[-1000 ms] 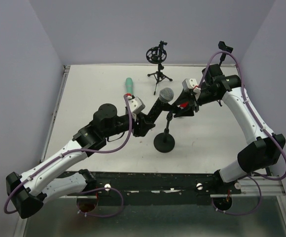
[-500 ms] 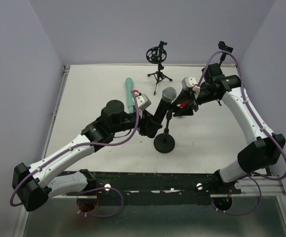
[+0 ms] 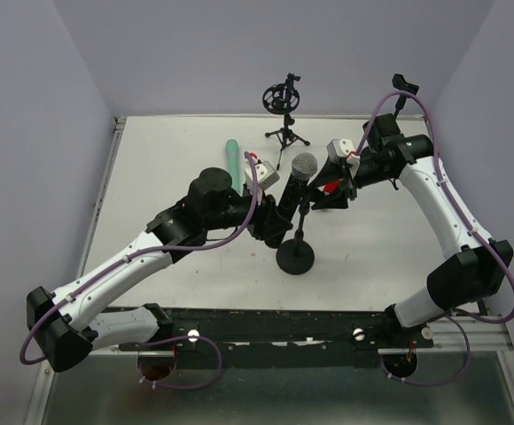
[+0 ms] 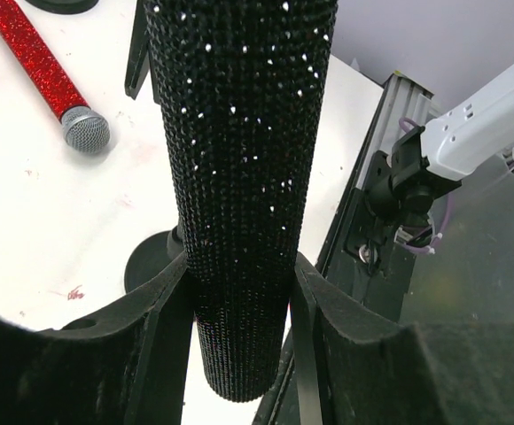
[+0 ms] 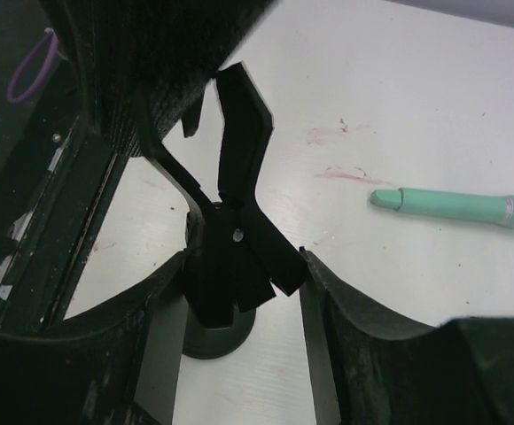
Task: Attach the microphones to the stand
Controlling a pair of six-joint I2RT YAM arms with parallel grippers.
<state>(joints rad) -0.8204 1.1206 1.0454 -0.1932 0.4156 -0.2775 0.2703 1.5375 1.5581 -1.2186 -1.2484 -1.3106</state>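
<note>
The left gripper is clamped on the glittery body of the black microphone, which tilts up with its silver mesh head above the stand. The microphone's body sits at the mouth of the stand's forked clip. The right gripper has a finger on either side of that clip; whether they press it cannot be told. The red microphone and the teal microphone lie on the white table.

A microphone lies on the table, left of the tripod stand. The round-base stand stands nearer, before it.
</note>
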